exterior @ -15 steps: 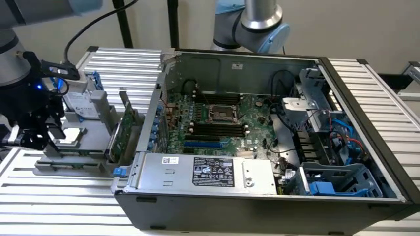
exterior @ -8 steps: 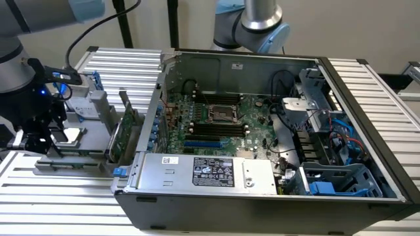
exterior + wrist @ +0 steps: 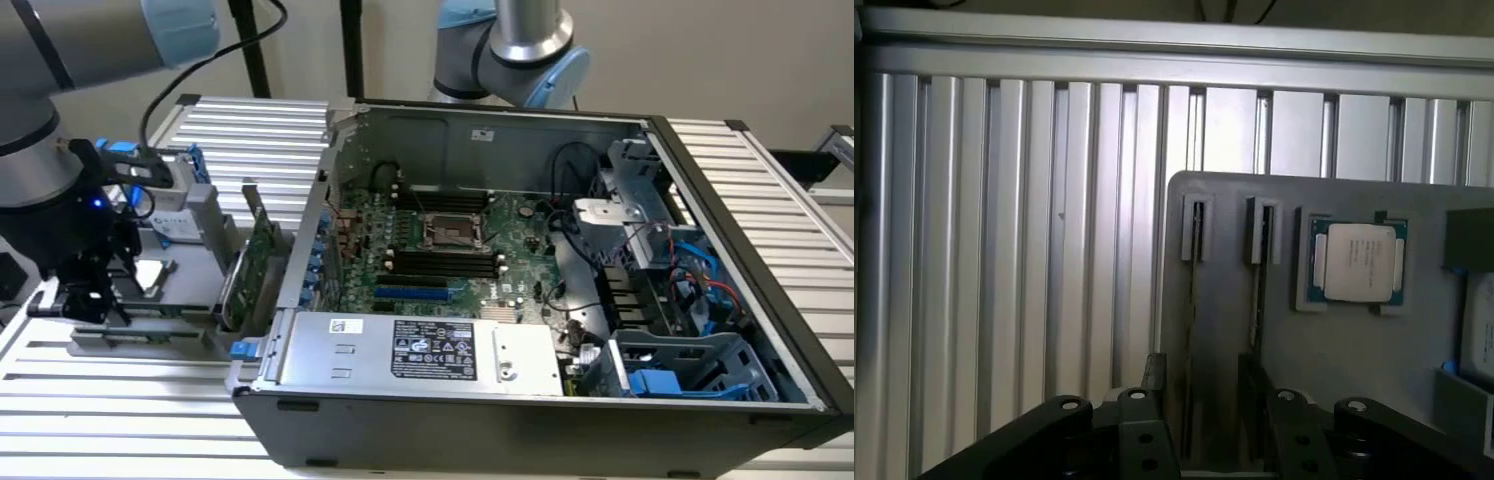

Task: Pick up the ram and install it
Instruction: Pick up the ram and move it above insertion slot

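Jaws apart, black gripper (image 3: 1201, 368) astride the slim edge-on ram (image 3: 1190, 300) in the matte grey slotted holder (image 3: 1334, 360).

Everything here sits around the open computer case (image 3: 534, 432), which lies on its side on the slatted table (image 3: 134, 410). Inside the case, the motherboard (image 3: 400, 215) lies flat on the bottom. The CPU socket (image 3: 447, 232) is mid-board, with the memory slots (image 3: 441, 263) just in front of it. The power supply (image 3: 414, 350) runs along the case's near wall, and the drive cage (image 3: 654, 200) sits against its wall on the exterior view's right. Just beside the case, on the exterior view's left, is a parts tray (image 3: 160, 335). Expansion cards (image 3: 254, 265) stand upright on the tray's case-side edge, and the gripper (image 3: 91, 300) hangs over the side away from the case. A processor (image 3: 1351, 262) lies flat on the tray next to two slotted holders (image 3: 1196, 230). A second arm (image 3: 527, 50) stands behind the case.
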Controlling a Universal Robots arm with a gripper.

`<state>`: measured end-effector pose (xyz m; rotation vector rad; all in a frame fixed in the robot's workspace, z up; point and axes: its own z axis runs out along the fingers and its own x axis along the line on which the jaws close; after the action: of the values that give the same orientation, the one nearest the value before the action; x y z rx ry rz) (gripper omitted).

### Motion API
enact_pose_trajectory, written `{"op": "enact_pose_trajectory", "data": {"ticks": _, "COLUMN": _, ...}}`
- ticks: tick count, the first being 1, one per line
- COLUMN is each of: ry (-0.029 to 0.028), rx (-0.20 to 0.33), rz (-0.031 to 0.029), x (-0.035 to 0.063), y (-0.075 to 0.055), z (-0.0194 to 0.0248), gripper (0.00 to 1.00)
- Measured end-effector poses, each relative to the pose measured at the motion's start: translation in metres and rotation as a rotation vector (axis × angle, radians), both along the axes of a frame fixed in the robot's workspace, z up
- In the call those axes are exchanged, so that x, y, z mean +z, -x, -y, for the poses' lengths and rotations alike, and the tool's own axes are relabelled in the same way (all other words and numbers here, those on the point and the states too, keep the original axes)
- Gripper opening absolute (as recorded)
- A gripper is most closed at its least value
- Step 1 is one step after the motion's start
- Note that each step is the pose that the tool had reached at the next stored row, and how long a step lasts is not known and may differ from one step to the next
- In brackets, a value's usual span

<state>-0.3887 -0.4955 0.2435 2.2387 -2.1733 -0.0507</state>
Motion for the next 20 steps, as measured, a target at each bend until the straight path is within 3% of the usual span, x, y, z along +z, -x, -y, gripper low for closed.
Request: {"op": "enact_pose_trajectory", "data": {"ticks": 20, "ry": 0.0000, "rx": 0.002, "rz": 0.0000, "x": -0.0363, "y": 0.000, "z": 0.0010, "gripper": 1.00}}
